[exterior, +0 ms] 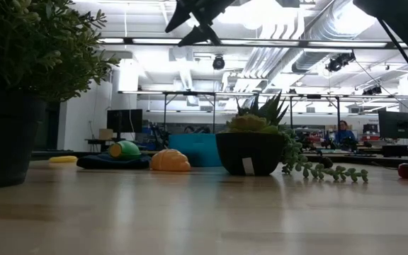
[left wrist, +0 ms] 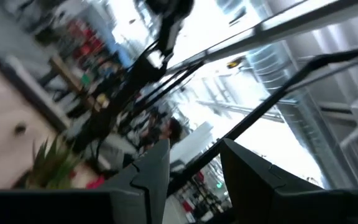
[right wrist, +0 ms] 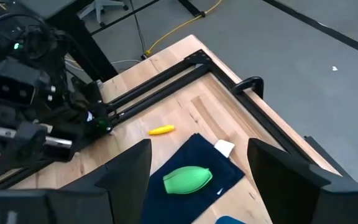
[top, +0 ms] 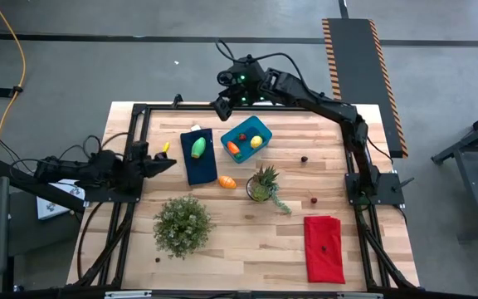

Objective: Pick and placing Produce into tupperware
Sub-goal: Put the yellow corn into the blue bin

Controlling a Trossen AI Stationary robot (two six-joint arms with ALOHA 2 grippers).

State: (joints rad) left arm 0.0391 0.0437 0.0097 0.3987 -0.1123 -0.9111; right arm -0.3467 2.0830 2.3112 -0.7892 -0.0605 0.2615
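Blue tupperware holds carrot, seemingly lemon.

Right claw raised high, fingers parted. Left claw raised, tilted, fingers parted.

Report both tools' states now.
Left tool: open, empty, at the table's left edge.
Right tool: open, empty, above the table's back edge.

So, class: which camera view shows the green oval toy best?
The right wrist view: the green oval lies large and unblocked on the dark blue cloth. The high view shows it small; the low view shows only its side; the left wrist view misses it.
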